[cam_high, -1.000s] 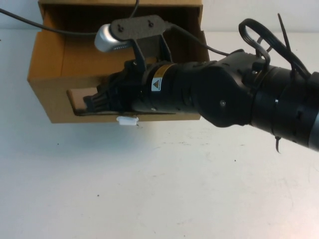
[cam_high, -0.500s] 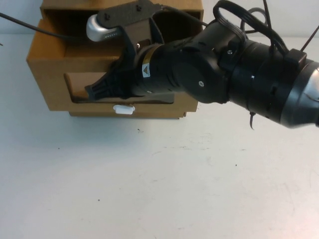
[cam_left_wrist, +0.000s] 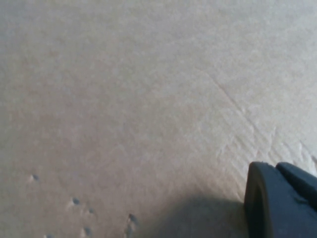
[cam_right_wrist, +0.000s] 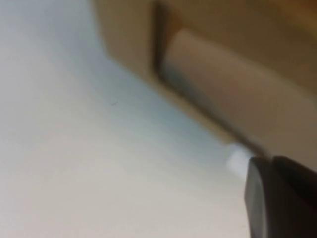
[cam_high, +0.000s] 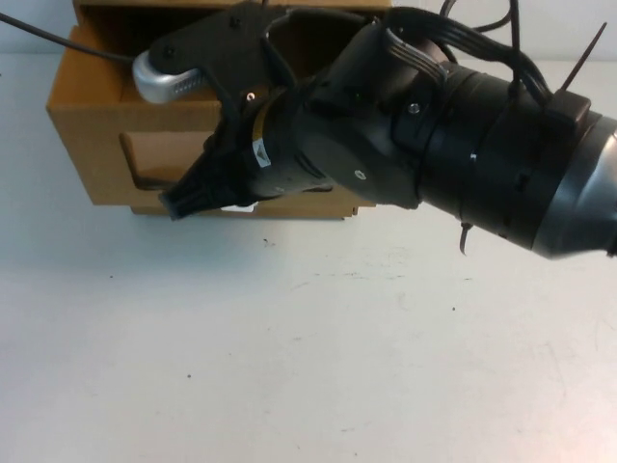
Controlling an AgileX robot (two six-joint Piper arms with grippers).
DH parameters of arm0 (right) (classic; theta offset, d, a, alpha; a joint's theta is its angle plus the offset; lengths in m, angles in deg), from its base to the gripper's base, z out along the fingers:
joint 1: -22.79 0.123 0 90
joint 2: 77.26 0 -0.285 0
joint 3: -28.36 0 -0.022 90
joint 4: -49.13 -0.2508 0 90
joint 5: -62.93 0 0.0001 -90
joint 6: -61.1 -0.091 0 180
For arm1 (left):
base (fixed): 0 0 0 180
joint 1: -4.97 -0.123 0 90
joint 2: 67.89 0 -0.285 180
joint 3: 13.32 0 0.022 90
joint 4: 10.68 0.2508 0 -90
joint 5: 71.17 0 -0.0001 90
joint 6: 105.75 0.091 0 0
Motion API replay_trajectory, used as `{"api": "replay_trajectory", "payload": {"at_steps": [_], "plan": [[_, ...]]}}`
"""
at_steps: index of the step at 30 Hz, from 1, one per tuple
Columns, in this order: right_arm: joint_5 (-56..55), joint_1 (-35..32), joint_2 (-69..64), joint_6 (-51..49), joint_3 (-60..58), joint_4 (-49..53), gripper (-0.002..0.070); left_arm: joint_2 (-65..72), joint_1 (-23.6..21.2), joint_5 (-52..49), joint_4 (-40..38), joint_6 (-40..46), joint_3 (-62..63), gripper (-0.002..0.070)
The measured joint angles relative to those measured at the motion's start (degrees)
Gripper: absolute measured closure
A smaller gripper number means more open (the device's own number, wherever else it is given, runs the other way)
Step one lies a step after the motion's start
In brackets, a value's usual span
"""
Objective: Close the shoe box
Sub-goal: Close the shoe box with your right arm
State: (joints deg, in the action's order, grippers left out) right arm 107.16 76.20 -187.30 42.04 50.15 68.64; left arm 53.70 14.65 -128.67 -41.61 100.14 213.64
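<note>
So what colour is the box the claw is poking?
Brown. The shoe box shows best in the high view, with the right claw at its front; the left claw is elsewhere.

Black arm (cam_high: pixel 453 164) (yellow label, cables), silver camera (cam_high: pixel 164 77).

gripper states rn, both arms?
Left gripper: over a brown surface, fingers cannot be told.
Right gripper: at the shoe box front by its white pull tab, holding nothing; open or shut cannot be told.

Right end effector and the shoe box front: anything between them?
Nothing visible: in the high view the right end effector overlaps the shoe box by the white pull tab.
</note>
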Motion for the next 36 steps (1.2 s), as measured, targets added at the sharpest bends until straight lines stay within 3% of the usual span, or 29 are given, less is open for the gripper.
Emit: {"api": "replay_trajectory", "payload": {"at_steps": [8,24,36], "plan": [[-1.9,-0.3,0.2,-7.9,0.0,11.8,0.0687,0.0,0.0,0.0,0.0,0.0,0.0,0.0677],[-10.0,-6.1,-1.5,-12.4,0.2,12.0,0.0687,0.0,0.0,0.4,-0.1,-0.4,0.0,0.0677],[-12.4,-9.5,-6.5,-12.6,8.1,12.2,0.0687,0.0,0.0,0.5,-0.1,-0.5,0.0,0.0677]]}}
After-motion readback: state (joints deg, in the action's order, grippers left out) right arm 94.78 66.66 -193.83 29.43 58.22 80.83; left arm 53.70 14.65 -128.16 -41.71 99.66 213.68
